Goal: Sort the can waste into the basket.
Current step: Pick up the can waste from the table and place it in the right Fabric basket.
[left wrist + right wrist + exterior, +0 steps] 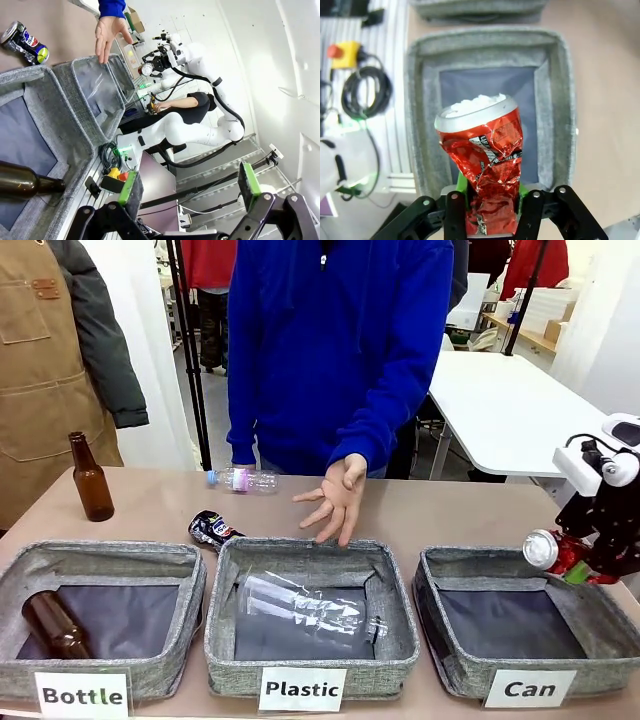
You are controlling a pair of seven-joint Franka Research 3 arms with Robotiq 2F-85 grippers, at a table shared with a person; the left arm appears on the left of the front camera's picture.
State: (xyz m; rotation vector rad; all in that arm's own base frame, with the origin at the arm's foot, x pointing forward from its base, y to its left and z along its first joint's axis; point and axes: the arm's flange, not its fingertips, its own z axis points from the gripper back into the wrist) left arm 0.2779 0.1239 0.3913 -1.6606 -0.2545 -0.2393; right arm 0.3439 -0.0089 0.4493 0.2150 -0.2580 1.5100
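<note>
Between my right jaws, clamped or slack I cannot tell, the crushed red can (pixel 490 145) should fall centrally into the Can basket (pixel 420 100) beneath.

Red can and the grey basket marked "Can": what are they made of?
The red can looks like thin metal, probably aluminium: glossy paint, sharp crumpled creases, a silvery rim. The basket looks like coarse grey woven fabric, with a smoother dark lining, seemingly cloth.

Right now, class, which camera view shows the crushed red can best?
Right wrist view: the red can sits large and close in the right gripper. Front view shows it small; left wrist view, a distant speck.
</note>
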